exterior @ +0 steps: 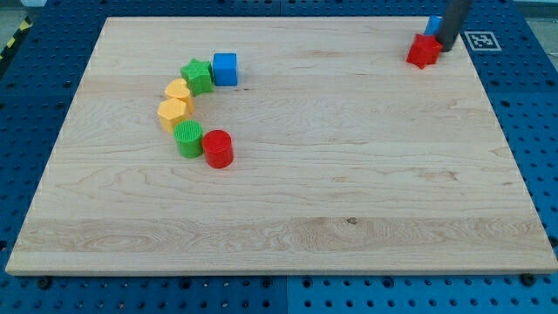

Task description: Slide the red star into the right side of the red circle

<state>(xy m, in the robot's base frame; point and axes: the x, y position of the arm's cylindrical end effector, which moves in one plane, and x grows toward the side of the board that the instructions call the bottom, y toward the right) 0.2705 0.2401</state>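
Note:
The red star (424,51) lies near the view's top right corner of the wooden board (349,192). My tip (444,46) stands just right of it, touching or nearly touching its upper right side. The red circle (218,148) is a short cylinder at the view's left centre, far from the star. Its right side faces open board.
A green circle (188,139) touches the red circle's left. Above it curve a yellow hexagon (173,113), a yellow heart (179,91), a green star (198,77) and a blue cube (225,69). A blue block (432,24) sits partly hidden behind the rod.

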